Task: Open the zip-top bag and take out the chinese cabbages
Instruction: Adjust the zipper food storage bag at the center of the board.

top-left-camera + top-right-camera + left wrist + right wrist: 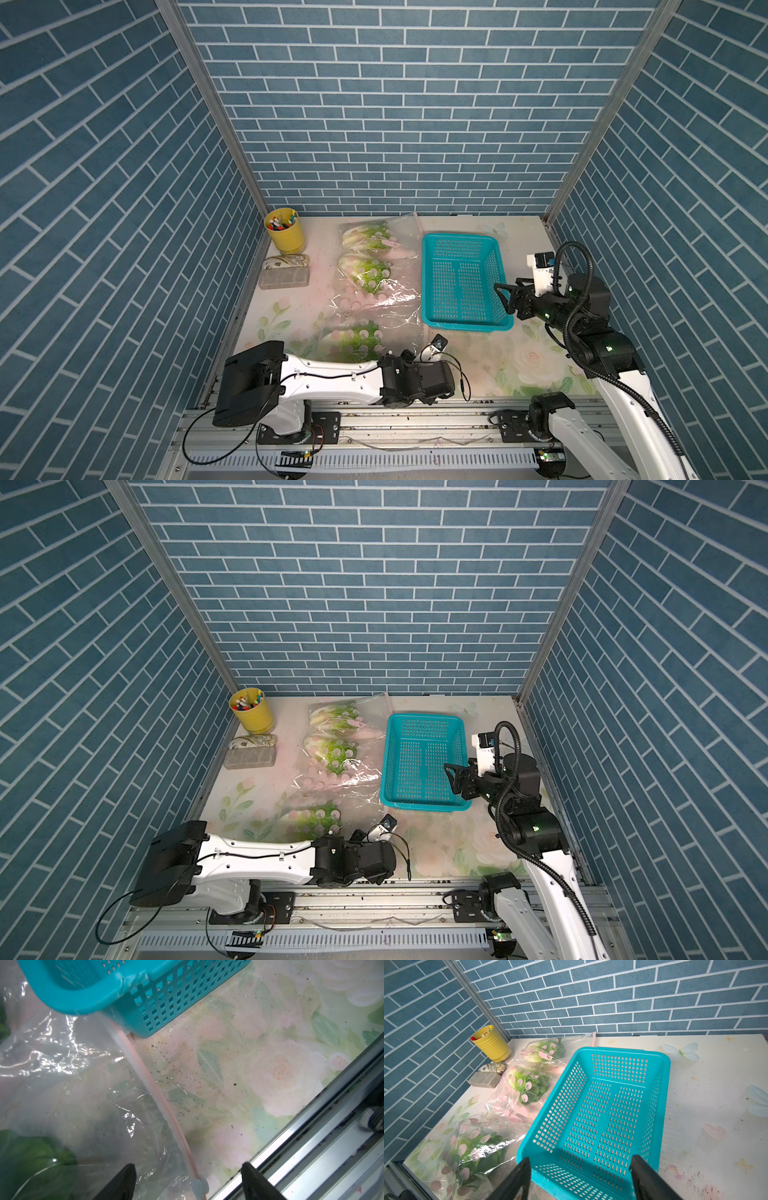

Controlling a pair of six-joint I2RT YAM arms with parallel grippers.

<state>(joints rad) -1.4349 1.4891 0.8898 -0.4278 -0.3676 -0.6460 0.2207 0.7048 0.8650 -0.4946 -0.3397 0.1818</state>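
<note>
Floral tabletop (478, 365) fills the lower middle of both top views. Clear spotted zip-top bag (390, 301) lies flat down the centre, with the teal basket (428, 286) just right of it, touching. All three chinese cabbages (365, 272) are inside the bag: two upper centre, the third head (357, 343) lower centre beside the left arm's wrist. Right gripper (580, 1159) hangs over the basket's right rim, jaws spread, gripping nothing. Left gripper (187, 1165) is wide apart too, straddling the bag's pink zip strip (145, 1076) near its slider (199, 1185). Yellow pen cup (284, 235) and grey block (284, 277) sit upper left.
</note>
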